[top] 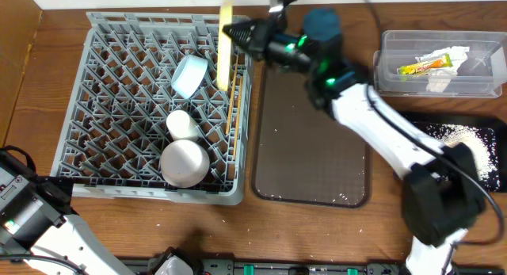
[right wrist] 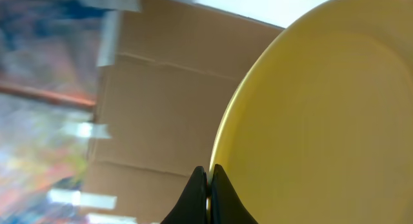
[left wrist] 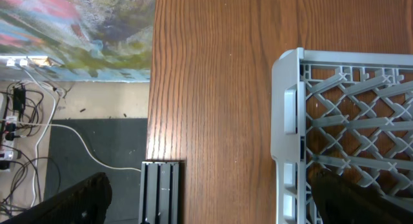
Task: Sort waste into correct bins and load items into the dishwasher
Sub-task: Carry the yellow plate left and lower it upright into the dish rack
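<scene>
My right gripper (top: 238, 31) is shut on the rim of the yellow plate (top: 226, 49) and holds it on edge over the right side of the grey dish rack (top: 71, 140). In the right wrist view the plate (right wrist: 322, 114) fills the right half, with the fingertips (right wrist: 208, 179) pinching its edge. In the rack lie the light-blue saucer (top: 189, 75), the cream cup (top: 182, 124), the pale bowl (top: 184, 162) and the chopsticks (top: 233, 116). My left gripper (left wrist: 206, 211) is open beside the rack's corner (left wrist: 287, 108). The clear tub (top: 388, 65) holds the napkin (top: 444, 69) and the wrapper (top: 424, 66).
The dark-brown serving tray (top: 310, 140) lies right of the rack. The black bin (top: 491, 160), with pale crumbs (top: 459, 136) in it, sits at the right edge, partly behind my right arm. A cardboard box (right wrist: 155, 114) stands at the left side of the table.
</scene>
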{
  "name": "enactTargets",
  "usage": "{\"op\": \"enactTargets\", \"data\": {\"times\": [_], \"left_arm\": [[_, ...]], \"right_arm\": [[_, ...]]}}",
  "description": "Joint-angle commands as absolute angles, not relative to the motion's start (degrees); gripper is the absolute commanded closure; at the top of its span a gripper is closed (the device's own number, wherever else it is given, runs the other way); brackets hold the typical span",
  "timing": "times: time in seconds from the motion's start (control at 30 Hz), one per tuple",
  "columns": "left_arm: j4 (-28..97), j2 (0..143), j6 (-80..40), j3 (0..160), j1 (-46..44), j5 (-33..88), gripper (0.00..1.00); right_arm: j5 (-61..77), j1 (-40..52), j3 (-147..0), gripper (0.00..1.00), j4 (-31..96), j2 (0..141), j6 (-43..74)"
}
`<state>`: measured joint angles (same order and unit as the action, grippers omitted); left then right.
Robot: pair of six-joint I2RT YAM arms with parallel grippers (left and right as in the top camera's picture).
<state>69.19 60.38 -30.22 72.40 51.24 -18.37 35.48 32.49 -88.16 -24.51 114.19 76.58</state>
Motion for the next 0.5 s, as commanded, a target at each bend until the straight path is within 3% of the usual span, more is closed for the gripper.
{"op": "enactTargets", "data": {"times": [0.0,0.23,0.37,0.47], "left_arm": [[69.4,60.2,-30.8,73.4,51.5,-19.1,0.0],[69.4,60.2,-30.7,73.4,51.5,-19.1,0.0],[69.4,60.2,-30.7,73.4,51.5,-19.1,0.0],[69.4,60.2,-30.7,73.4,51.5,-19.1,0.0]], "right_arm": [[31.7,32.1,-88.5,0.99,-24.5,119.3,77.3],[30.4,32.1,-88.6,0.96,-23.6,121.5,76.1],[34.0,31.6,-89.7,0.44,-24.3,121.4,74.8],[36.9,30.8,-91.5,0.19,-23.7,120.3,72.2]]}}
